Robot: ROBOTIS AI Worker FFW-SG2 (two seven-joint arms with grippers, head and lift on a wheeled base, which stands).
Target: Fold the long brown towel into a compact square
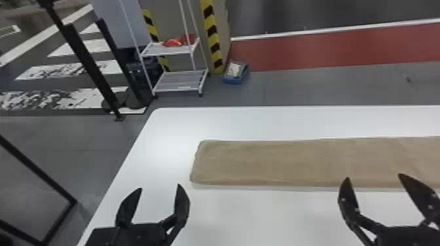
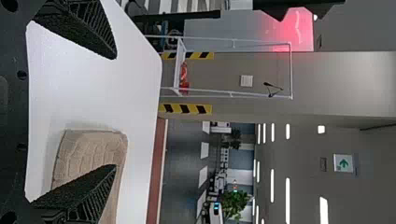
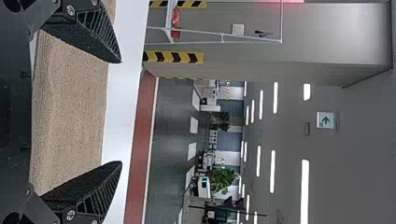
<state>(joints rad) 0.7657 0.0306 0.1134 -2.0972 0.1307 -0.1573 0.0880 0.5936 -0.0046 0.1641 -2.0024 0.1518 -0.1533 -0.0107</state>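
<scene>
Left gripper point(image 1: 160, 186) and right gripper point(image 1: 374, 176) both stood released, fingers spread with nothing between them, aimed toward the far edge of the white table point(image 1: 170, 127). Brown towel point(image 1: 294, 162) lay flat on the table, long axis roughly parallel to that far edge, running from near the table's left edge toward its right side. The towel's left end point(image 1: 199, 163) lay nearer the left gripper, off its fingertips toward the table's far and right sides. Judged: a fold from this end would need the left gripper moved that way, then lowered.
</scene>
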